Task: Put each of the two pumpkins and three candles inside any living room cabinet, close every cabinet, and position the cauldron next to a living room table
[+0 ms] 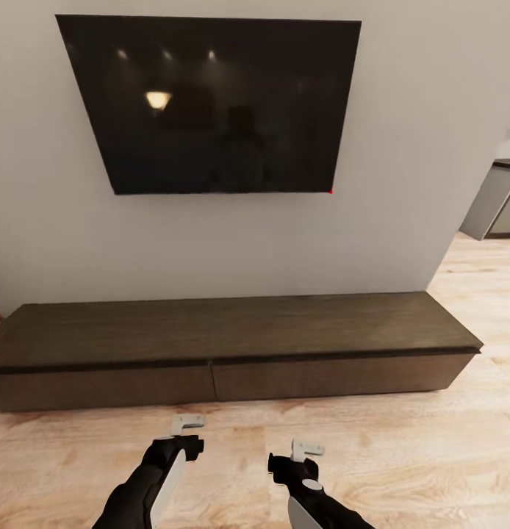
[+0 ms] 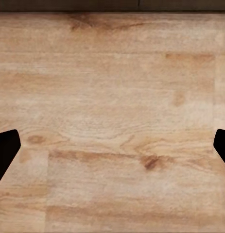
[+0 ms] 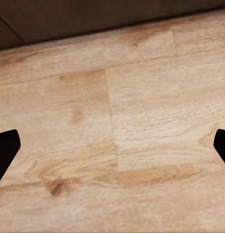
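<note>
cabinet ahead, both fronts shut, grippers empty

the cabinet (image 1: 233, 342) stands just ahead of both grippers, against the wall. long axis runs side to side across the reach; drawer fronts face the robot. two fronts, both flush, seam between them roughly ahead of the gap between the grippers. likely stiff and heavy wood, handleless. judgement: best purchase is the dark groove under the top, fingers hooked over a front's upper edge.

left gripper (image 1: 187, 424) and right gripper (image 1: 307, 449) hang low over the floor (image 1: 402, 463), fingers wide apart, holding nothing. tv (image 1: 218, 103) on the wall above.
</note>
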Controlling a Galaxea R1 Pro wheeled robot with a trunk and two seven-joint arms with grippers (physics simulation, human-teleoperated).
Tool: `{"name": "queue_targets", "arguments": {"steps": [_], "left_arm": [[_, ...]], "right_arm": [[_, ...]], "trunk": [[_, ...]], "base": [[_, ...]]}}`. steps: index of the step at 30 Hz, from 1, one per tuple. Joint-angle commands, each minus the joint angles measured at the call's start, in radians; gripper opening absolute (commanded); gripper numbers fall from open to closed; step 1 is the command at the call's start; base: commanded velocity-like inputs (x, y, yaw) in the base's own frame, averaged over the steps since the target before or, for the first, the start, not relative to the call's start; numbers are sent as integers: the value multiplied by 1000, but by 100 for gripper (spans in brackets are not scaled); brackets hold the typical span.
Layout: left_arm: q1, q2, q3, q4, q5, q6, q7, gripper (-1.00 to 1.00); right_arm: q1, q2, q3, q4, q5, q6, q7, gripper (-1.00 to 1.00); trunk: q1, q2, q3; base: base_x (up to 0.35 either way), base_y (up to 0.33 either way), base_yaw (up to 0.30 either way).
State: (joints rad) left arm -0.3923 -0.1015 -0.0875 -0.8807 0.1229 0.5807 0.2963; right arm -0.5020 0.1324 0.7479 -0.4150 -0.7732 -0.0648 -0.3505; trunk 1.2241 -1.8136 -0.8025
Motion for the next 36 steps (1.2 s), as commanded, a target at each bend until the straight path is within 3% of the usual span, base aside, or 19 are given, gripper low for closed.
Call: {"name": "queue_targets", "arguments": {"steps": [1,13,17,19,22,26,36], "left_arm": [[0,0,-2,-1,11,3,9,100],[0,-1,4,-17,13,12,11,100],[0,0,9,-77,16,119,9,100],[0,0,11,-108,32,166,8,100],[1,1,10,-151,106,216,10,100],[1,5,6,-170,175,241,11,100],[1,6,5,-176,194,248,12,100]], "right_arm": [[-1,0,7,-1,-11,-12,-5,100],[-1,0,2,-4,-25,-57,-7,100],[-1,-1,2,-4,-26,-56,-7,100],[-1,-2,2,-4,-27,-56,-7,100],[-1,-2,1,-4,-27,-56,-7,100],[-1,-3,1,-4,-28,-56,-7,100],[-1,-3,-2,-3,-30,-54,-7,100]], "trunk": [[0,0,-1],[0,0,-1],[0,0,-1],[0,0,-1],[0,0,-1],[0,0,-1],[0,0,-1]], "base": [[138,0,0],[28,0,0],[0,0,0],[0,0,0],[0,0,0],[91,0,0],[120,0,0]]}}
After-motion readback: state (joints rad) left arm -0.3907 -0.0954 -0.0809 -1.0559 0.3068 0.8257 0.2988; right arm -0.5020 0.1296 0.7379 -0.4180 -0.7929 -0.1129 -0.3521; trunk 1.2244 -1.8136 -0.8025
